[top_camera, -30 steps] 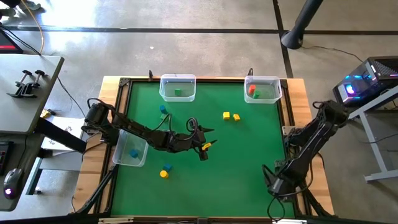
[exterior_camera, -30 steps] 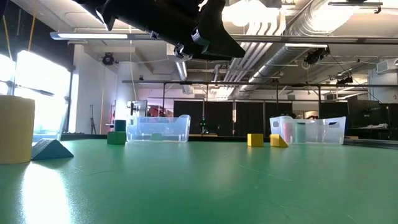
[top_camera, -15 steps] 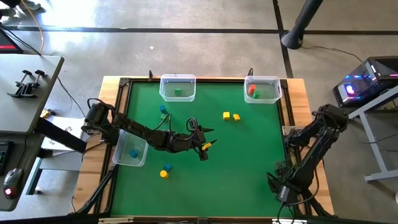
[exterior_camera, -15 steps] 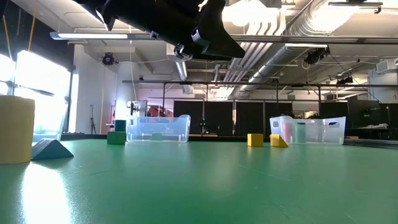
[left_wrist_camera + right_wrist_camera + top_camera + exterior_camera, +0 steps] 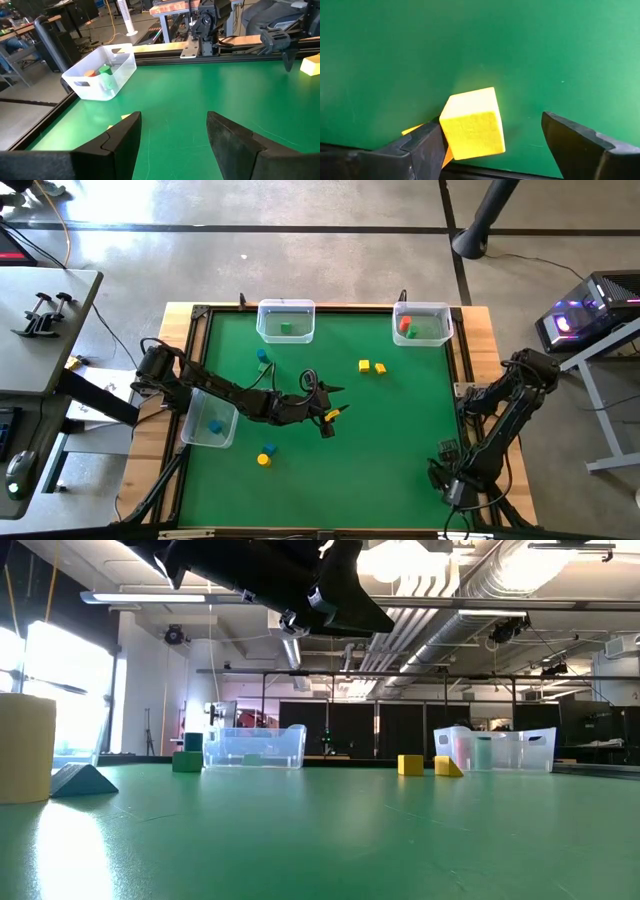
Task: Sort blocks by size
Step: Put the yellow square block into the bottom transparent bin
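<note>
The right arm has shifted in the last second: its elbow swings out a touch and the right claw point(image 5: 491, 122) slides closer to the table's point(image 5: 400, 445) near right corner, then settles. The left arm has not budged; the left claw point(image 5: 172, 125) hangs over the middle of the table, fingers spread, nothing between them.

What does that mean for the sorting? My read is that the right arm is lining up a pick. Its fingers are spread wide, though not fully, and a yellow cube point(image 5: 472, 122) sits between them, pushed up against one finger and well clear of the other. So it is framed, not gripped. Nothing new has gone into a bin yet.

The cube is bright yellow, matte, with crisp edges. It lies on the green mat, turned a little askew to the fingers. Something orange point(image 5: 412, 131) peeks out behind it, next to the same finger; I cannot tell what it is.

Elsewhere, the far left bin point(image 5: 285, 332) holds one green block, the far right bin point(image 5: 440, 315) holds red and green, and the near left bin point(image 5: 222, 438) holds a blue one. Two yellow blocks point(image 5: 372, 366) lie loose in between.
</note>
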You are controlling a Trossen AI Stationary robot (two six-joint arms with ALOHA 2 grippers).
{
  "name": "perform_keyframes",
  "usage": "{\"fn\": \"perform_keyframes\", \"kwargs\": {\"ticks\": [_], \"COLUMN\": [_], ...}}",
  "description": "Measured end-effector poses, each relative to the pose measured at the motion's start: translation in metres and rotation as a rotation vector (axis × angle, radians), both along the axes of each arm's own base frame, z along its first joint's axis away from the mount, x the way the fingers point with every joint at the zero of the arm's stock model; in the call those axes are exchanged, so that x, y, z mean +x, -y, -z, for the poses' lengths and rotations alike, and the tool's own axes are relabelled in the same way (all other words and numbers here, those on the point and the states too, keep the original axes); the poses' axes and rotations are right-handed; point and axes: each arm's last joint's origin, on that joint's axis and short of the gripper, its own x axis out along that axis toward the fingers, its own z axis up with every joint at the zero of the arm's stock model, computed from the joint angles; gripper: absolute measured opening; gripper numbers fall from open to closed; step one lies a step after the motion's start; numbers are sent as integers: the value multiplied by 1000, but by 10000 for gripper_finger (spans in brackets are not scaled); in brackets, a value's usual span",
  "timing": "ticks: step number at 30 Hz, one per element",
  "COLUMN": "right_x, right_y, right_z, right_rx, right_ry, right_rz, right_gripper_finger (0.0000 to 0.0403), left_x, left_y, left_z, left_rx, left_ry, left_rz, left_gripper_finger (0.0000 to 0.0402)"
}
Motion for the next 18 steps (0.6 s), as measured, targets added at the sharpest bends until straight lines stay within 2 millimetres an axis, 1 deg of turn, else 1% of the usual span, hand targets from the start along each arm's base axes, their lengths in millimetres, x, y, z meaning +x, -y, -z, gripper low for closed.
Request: {"fn": "perform_keyframes", "kwargs": {"ticks": [2, 5, 8, 11, 12, 14, 18], "right_x": [0, -1, -1, 4, 6, 12, 20], "right_y": [0, 0, 0, 3, 3, 3, 11], "right_z": [0, 0, 0, 0, -1, -3, -13], "right_rx": [3, 7, 11, 8, 17, 43, 15], "right_ry": [-9, -29, -40, -50, -44, 6, 206], "right_rz": [1, 1, 18, 110, 121, 125, 124], "right_gripper_finger": [291, 254, 199, 135, 126, 128, 128], "left_x": [0, 0, 0, 0, 0, 0, 0], "left_y": [0, 0, 0, 0, 0, 0, 1], "left_z": [0, 0, 0, 0, 0, 0, -1], "left_rx": [0, 0, 0, 0, 0, 0, 2], "left_ry": [0, 0, 0, 0, 0, 1, 8], "left_rz": [0, 0, 0, 0, 0, 0, 4], "left_gripper_finger": [210, 210, 210, 211, 210, 210, 210]}}
